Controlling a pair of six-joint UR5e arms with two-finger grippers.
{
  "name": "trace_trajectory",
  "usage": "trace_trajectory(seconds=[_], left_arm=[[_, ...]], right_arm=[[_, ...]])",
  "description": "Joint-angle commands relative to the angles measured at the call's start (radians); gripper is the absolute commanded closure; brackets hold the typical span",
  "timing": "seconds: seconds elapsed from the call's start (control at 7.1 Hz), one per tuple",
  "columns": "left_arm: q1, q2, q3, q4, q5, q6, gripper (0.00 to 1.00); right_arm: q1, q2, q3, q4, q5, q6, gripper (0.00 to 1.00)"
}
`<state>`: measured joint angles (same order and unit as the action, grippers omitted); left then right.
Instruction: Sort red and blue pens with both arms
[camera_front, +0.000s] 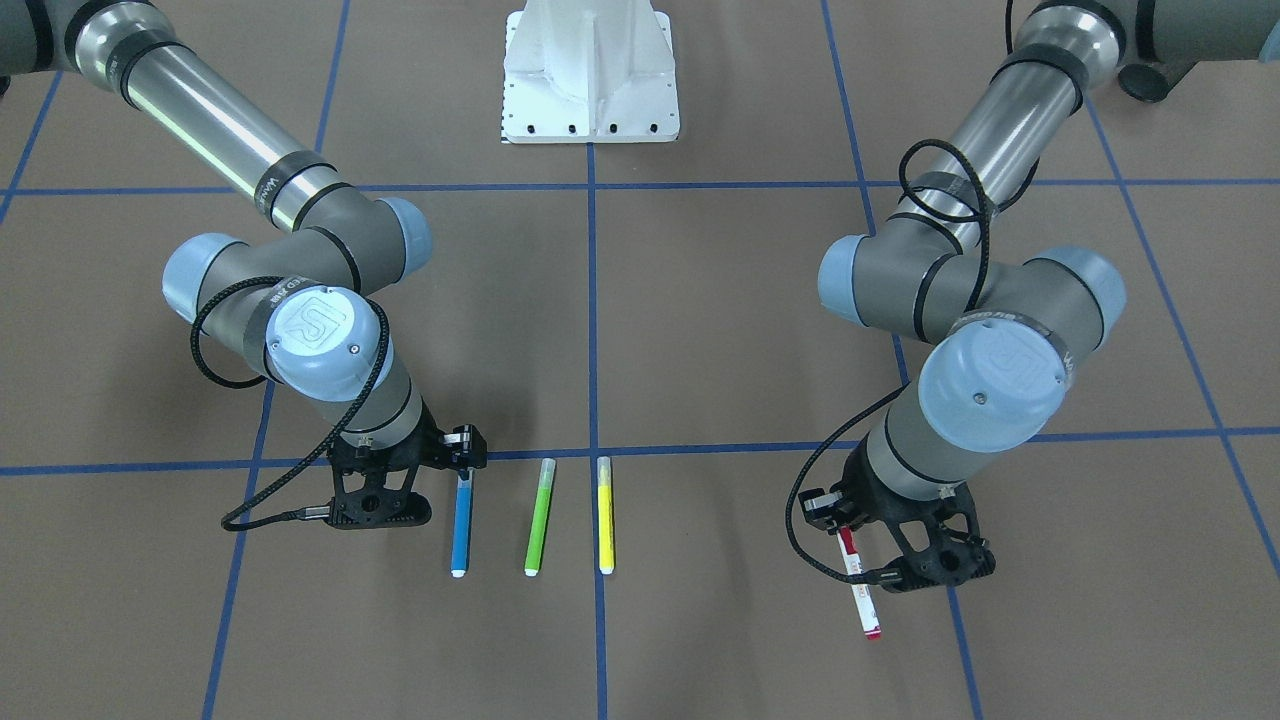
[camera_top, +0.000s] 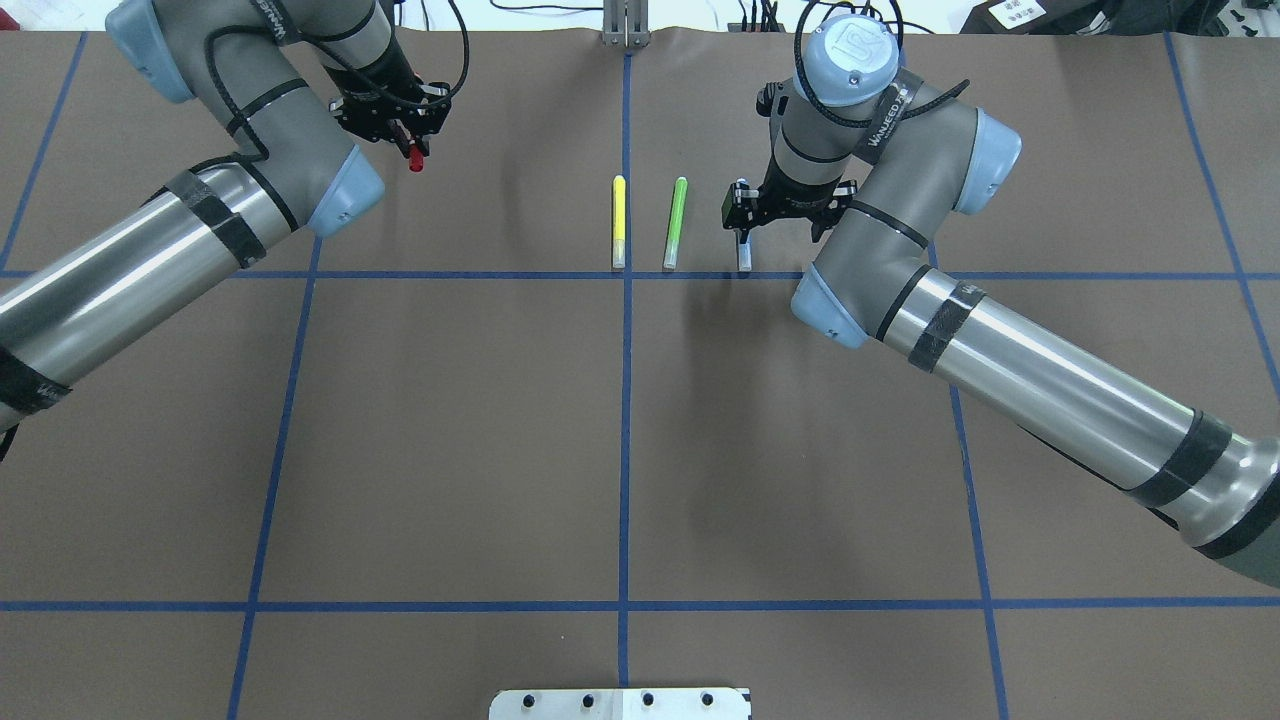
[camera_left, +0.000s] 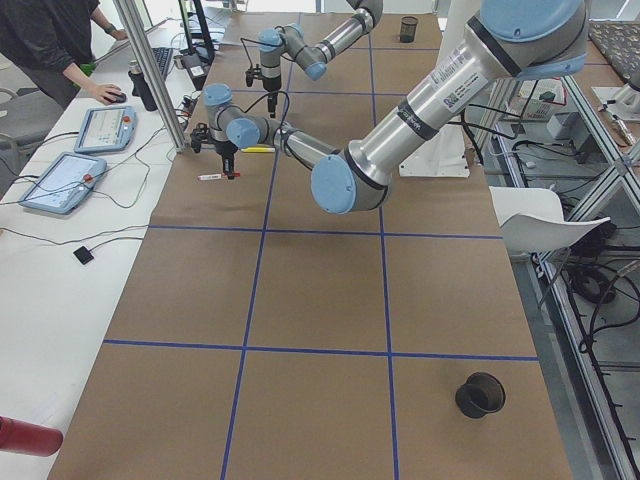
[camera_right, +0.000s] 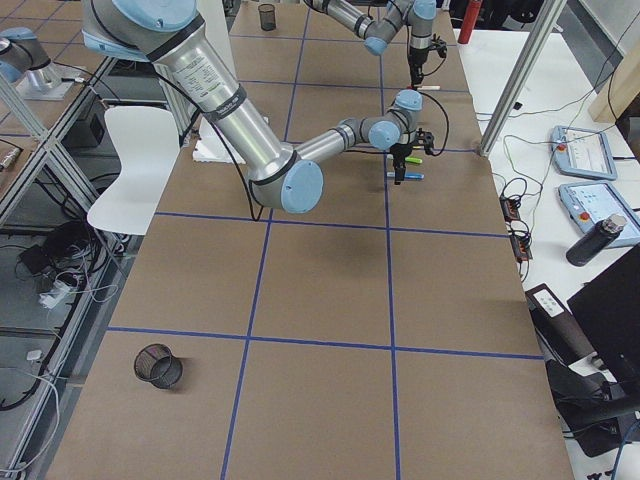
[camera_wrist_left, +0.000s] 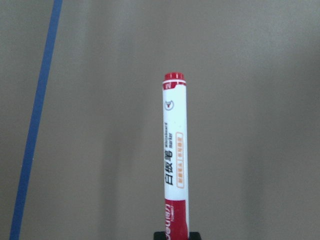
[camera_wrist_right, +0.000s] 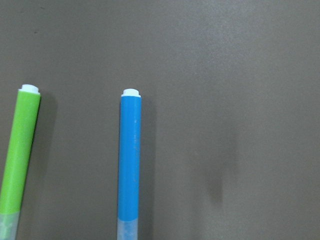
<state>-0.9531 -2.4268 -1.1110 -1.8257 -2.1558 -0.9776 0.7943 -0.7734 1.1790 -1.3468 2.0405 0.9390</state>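
The left claw (camera_front: 848, 535) grips the red pen (camera_front: 862, 590). The right claw (camera_front: 466, 465) sits over the blue pen (camera_front: 461, 530), open.

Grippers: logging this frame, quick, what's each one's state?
Left gripper: shut on the red pen.
Right gripper: at the blue pen cap end; open.

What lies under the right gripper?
The blue pen lies flat on the table under the right gripper. In the overhead view the gripper covers most of the pen, and only its ends show. The fingers do not touch it.
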Motion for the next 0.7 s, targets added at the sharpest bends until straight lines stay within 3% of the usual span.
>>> trace_trajectory(seconds=[0.0,0.56], left_arm=[[-0.004,0.047,-0.065,0.011,-0.021,0.008,1.00],[-0.004,0.049,-0.072,0.011,-0.029,0.011,1.00]], right_arm=[[-0.007,0.022,-0.031,0.002,-0.017,-0.023,0.05],[-0.020,0.051,-0.081,0.031,-0.014,-0.039,0.10]])
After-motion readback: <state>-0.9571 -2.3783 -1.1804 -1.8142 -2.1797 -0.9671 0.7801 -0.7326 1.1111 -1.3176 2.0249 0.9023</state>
